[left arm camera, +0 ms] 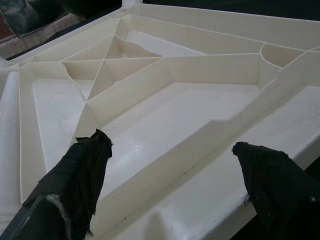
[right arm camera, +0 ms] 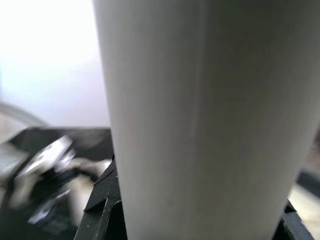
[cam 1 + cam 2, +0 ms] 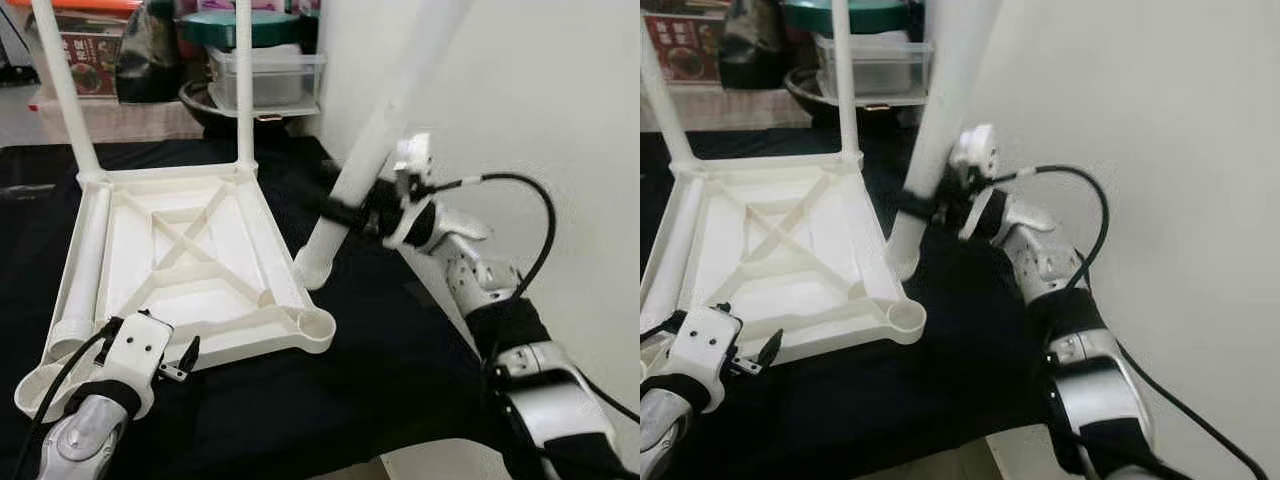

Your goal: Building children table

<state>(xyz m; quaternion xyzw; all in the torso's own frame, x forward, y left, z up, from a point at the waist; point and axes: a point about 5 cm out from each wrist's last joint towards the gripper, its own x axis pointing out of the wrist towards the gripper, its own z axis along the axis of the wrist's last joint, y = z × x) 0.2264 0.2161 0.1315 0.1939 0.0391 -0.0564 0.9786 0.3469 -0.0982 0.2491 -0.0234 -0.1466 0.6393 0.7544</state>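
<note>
The white plastic tabletop lies upside down on a black cloth. Two legs stand upright in its far corner sockets. A third leg lies along its left side. The near right socket holds nothing. My right gripper is shut on a fourth leg, which is tilted, its lower end held in the air near the tabletop's right edge. In the right wrist view this leg sits between the fingers. My left gripper is open just above the tabletop's near edge.
Plastic storage boxes and other clutter stand behind the cloth. A white wall rises close on the right. The black cloth ends near the front right, where pale floor shows.
</note>
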